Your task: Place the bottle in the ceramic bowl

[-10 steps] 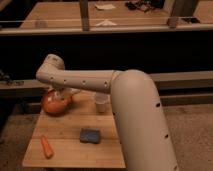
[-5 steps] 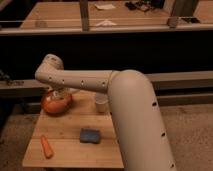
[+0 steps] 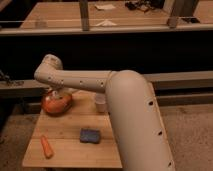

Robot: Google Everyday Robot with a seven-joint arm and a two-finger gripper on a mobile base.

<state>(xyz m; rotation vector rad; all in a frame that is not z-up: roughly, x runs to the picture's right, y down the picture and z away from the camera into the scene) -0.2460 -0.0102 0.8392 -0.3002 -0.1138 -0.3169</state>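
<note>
Arm reaches from lower right across the wooden table (image 3: 70,132), elbow bent at far left, wrist pointing down. Gripper (image 3: 59,94) sits right over the ceramic bowl (image 3: 55,103) at the table's back-left corner. Can't tell its grip state. The bottle is not distinguishable; something pale shows at the bowl. White cup (image 3: 100,102), blue sponge (image 3: 90,135), carrot (image 3: 46,146) sit apart.

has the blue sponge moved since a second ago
No. The blue sponge lies at the same spot between the carrot and the arm; the gripper hangs over the ceramic bowl.
</note>
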